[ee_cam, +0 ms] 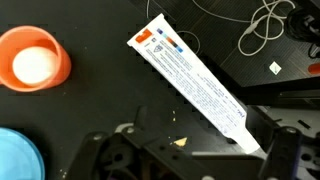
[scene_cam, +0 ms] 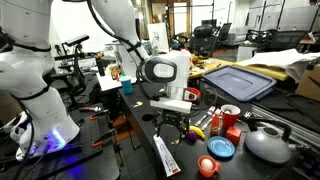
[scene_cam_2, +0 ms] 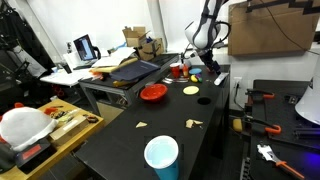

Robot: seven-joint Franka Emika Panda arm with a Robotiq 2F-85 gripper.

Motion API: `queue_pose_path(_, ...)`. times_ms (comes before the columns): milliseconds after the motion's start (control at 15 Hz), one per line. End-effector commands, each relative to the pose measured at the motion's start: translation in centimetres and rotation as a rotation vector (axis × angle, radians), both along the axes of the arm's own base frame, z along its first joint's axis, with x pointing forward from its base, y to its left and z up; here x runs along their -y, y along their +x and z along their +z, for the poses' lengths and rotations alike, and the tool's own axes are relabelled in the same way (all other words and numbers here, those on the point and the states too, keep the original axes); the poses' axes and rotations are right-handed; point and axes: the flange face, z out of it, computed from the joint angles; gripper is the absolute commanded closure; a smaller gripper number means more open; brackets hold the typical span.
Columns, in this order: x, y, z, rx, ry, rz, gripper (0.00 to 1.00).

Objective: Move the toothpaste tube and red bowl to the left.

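In an exterior view your gripper [scene_cam: 172,125] hangs just above the black table [scene_cam: 130,135], and the toothpaste tube [scene_cam: 166,155] lies flat right below it, untouched. The blue plate [scene_cam: 222,148] and the small orange-red cup [scene_cam: 207,167] sit close beside it. I can't pick out the red bowl from this angle. Over to an exterior view from the far end of the table, and there's the red bowl [scene_cam_2: 152,93], out on open tabletop and well apart from the arm, so that one waits. Now the wrist view: the jaws are spread wide with nothing between the pads. The tube runs diagonally across the picture, and its narrow end slips under the gripper's body at the lower right. Here's the risk: you're lined up nearer that end than the middle. Close there and I'd expect the long flat tube to swing or droop as it lifts, or squirt out of the pinch. It lies very low too, so come down short and the fingers close over it, while going too deep grinds the tips into the table. Watch the cup and the plate, which are near enough that a swinging tube could knock them.
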Motion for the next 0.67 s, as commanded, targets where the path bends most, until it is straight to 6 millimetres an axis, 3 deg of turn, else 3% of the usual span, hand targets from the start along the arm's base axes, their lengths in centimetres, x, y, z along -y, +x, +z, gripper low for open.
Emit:
queue_pose_path(0,0.8,0.7,-0.5,-0.004,0.004,0.04,0.0)
queue_pose_path(600,-0.3,-0.7,-0.5,-0.051,0.094,0.15,0.0)
